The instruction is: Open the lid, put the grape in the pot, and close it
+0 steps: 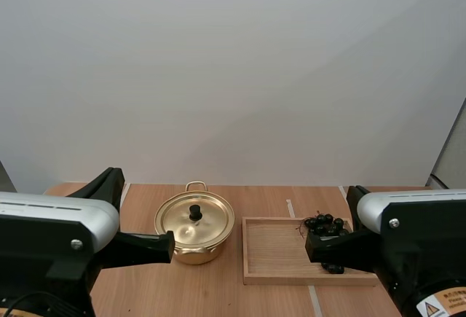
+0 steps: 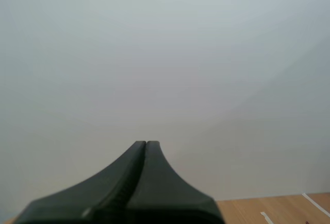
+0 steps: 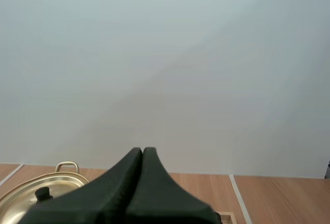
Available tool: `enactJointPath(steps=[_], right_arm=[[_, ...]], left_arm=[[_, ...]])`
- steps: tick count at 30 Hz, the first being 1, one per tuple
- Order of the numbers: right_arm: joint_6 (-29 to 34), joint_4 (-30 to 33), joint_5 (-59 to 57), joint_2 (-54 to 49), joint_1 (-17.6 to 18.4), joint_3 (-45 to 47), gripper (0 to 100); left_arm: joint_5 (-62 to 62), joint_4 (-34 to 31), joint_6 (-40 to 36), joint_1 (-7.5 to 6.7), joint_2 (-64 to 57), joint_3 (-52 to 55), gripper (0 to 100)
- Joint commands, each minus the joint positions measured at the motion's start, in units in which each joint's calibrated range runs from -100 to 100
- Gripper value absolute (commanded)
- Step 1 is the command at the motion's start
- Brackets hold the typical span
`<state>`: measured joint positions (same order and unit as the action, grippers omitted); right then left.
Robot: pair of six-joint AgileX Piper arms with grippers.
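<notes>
The left claw (image 1: pixel 171 247), pressed closed and empty like the right claw (image 3: pixel 143 150), is nearer the lid (image 1: pixel 194 222), at its ten o'clock.

A golden metal pot (image 1: pixel 191 253) stands upright on the table (image 1: pixel 182 291), left of centre, with one loop handle (image 1: pixel 195 185) showing at its far side. Its matching lid (image 1: pixel 211 224) sits closed on it, black knob (image 1: pixel 195 213) up. A bunch of dark grapes (image 1: pixel 325 223) lies in the far right corner of a wooden tray (image 1: pixel 273 251), which lies just right of the pot.

Glossy brass-toned pot (image 1: pixel 194 228), wooden tray (image 1: pixel 277 255)
</notes>
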<state>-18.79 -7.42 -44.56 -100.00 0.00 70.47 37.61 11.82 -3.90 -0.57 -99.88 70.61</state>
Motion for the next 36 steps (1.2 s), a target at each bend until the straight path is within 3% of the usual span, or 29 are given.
enactJointPath(steps=[1, 2, 5, 6, 7, 8, 14, 21, 32, 36], right_arm=[[0.21, -0.43, -4.03, 0.0, -0.17, -0.56, 0], [0.21, -0.43, -4.51, 0.0, -0.17, -0.56, 3], [0.21, -0.43, -4.71, 0.0, -0.17, -0.56, 44], [0.21, -0.43, -4.71, 0.0, -0.17, -0.56, 55], [0.21, -0.43, -4.35, 0.0, -0.17, -0.56, 84], [0.21, -0.43, -4.11, 0.0, -0.17, -0.56, 100], [0.55, -0.22, -2.71, 0.99, -0.17, -0.56, 100], [0.88, 0.96, -8.94, 10.11, -0.17, -0.56, 100], [5.75, 0.85, -14.72, 27.46, -0.17, -0.56, 100], [5.75, 0.85, -14.57, 29.57, -0.17, -0.56, 100]], left_arm=[[4.36, -0.09, -1.21, 0.16, -0.12, -0.54, 9], [6.34, -0.69, -1.13, 0.16, -0.12, -0.88, 15], [14.29, -4.23, -1.12, 0.16, 3.78, -2.89, 52], [15.03, -4.72, -1.12, 0.16, 5.0, -3.38, 59], [16.32, -5.76, -0.16, 0.16, 8.53, -4.61, 91], [16.32, -5.89, 1.41, 0.16, 10.37, -5.19, 100], [17.62, -3.59, 9.24, 0.16, 24.12, -10.8, 100], [24.51, 7.57, 25.63, 0.16, 46.75, -18.11, 100], [22.54, 10.39, 36.08, 0.08, 75.07, -27.88, 100], [22.54, 10.79, 38.22, -1.49, 82.09, -30.97, 100]])
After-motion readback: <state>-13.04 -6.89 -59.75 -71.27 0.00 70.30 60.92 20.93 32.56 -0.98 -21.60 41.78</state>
